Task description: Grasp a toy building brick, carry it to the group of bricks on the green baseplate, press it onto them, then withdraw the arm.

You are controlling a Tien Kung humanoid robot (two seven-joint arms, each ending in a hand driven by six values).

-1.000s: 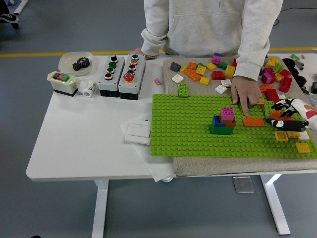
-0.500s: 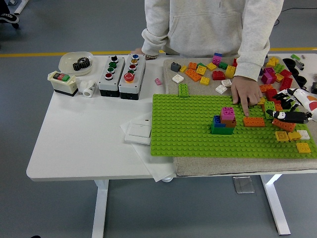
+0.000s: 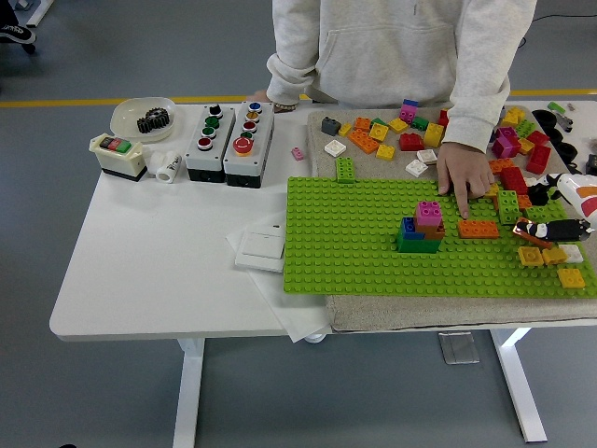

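Observation:
The green baseplate (image 3: 354, 233) lies on a beige mat. On it stands the group of bricks (image 3: 421, 230): a pink one on top of blue, green and orange ones. Just right of the group an orange brick (image 3: 478, 229) sits on the plate, and a person's hand (image 3: 464, 173) rests a fingertip on it. My right hand (image 3: 539, 211) reaches in from the right edge over loose bricks at the plate's right end. Its fingers (image 3: 546, 229) are spread and hold nothing. An orange brick (image 3: 533, 239) lies just under them. My left arm is out of sight.
Several loose bricks (image 3: 410, 140) are scattered on the mat behind and to the right of the plate. Two button boxes (image 3: 229, 140), a switch (image 3: 117, 154), a bowl with a gear (image 3: 142, 118) and white plates (image 3: 259, 247) sit on the table's left half. The person stands at the far side.
My right hand has drawn back to the right, ending at about the same height as half a second ago. The person's hand stays on the orange brick.

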